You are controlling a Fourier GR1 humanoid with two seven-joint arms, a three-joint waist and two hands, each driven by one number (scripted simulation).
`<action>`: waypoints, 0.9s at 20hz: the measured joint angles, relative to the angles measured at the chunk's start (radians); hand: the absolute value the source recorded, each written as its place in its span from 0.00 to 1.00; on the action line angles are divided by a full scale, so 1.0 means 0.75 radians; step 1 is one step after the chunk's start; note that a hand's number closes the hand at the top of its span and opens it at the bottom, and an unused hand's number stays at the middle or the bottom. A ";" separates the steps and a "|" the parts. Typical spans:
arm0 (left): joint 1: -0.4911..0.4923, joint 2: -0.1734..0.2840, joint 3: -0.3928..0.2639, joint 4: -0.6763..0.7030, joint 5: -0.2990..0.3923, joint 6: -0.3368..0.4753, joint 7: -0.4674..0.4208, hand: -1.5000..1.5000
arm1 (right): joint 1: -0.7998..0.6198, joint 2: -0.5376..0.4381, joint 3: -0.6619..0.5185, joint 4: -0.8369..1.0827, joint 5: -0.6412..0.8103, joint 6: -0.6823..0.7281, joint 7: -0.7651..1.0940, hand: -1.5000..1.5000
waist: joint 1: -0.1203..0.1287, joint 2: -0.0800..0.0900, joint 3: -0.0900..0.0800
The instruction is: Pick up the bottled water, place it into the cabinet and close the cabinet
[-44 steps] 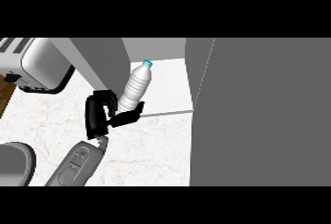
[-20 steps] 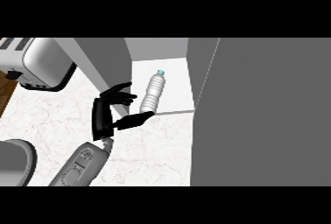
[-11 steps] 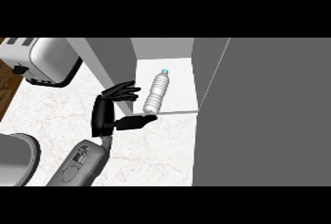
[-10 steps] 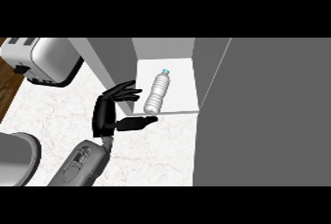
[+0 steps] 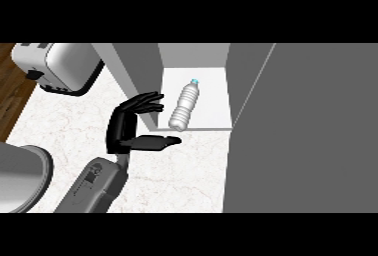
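While the bottle lies on its side on the white shelf inside the cabinet, close to the shelf's front edge and just beside the left wall, my left hand sits just outside the opening with its fingers spread and straight, holding nothing. The thumb points toward the shelf lip under the bottle's base. I see no right hand from the head camera.

My worry is the door, the big grey panel on the right. As I judge it, the bottle sits near enough to the front that a closing door could clip it and tip it out onto the counter. I would also be careful pulling the hand away: the fingertips are close to the bottle and the cabinet's left wall, so a sideways sweep could nudge it. And the left hand must cross the opening to reach the door, passing the bottle on the way. The toaster stands well apart at the upper left.
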 measured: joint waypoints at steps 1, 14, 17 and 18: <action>0.004 -0.001 0.002 -0.014 0.010 -0.013 0.018 0.00 | -0.007 0.005 0.005 -0.001 0.006 -0.009 0.006 0.00 | 0.004 0.002 -0.001; 0.211 -0.040 -0.044 -0.517 0.041 -0.032 0.157 0.00 | 0.025 -0.011 0.046 -0.027 0.024 -0.036 0.005 0.00 | 0.017 -0.001 0.002; 0.305 -0.032 -0.084 -0.682 0.031 -0.025 0.210 0.00 | 0.054 -0.027 0.061 -0.065 0.033 -0.046 0.010 0.00 | 0.016 -0.002 0.003; 0.341 -0.023 -0.088 -0.723 0.039 -0.040 0.215 0.00 | 0.060 -0.023 0.076 -0.088 0.046 -0.064 0.024 0.00 | 0.016 -0.002 0.003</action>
